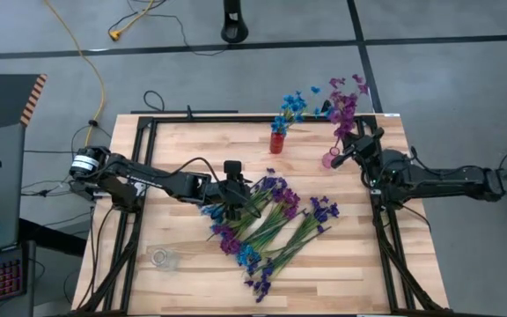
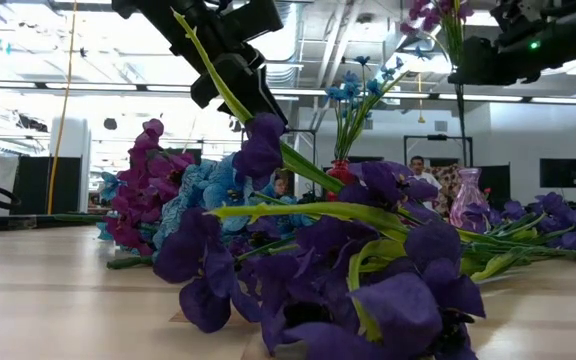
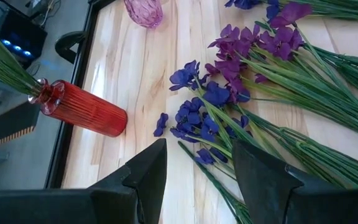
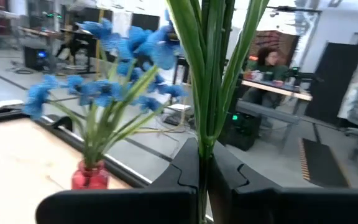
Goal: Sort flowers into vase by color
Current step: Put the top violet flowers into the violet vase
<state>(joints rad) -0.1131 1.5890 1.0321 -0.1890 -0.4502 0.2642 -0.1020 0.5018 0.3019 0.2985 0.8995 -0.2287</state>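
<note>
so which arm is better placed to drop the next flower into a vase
Right. The right gripper is shut on magenta-purple flower stems and sits beside the pink vase. The left gripper is open and empty, above the flower pile.

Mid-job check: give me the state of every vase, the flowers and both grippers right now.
Red vase: upright, holds blue flowers.
Pink vase: upright, held purple flower stems reach into it.
Clear vase: apart from the pile.
Flower pile: lying loose on the table.
Left gripper: open over the pile.
Right gripper: shut on purple flowers.
</note>
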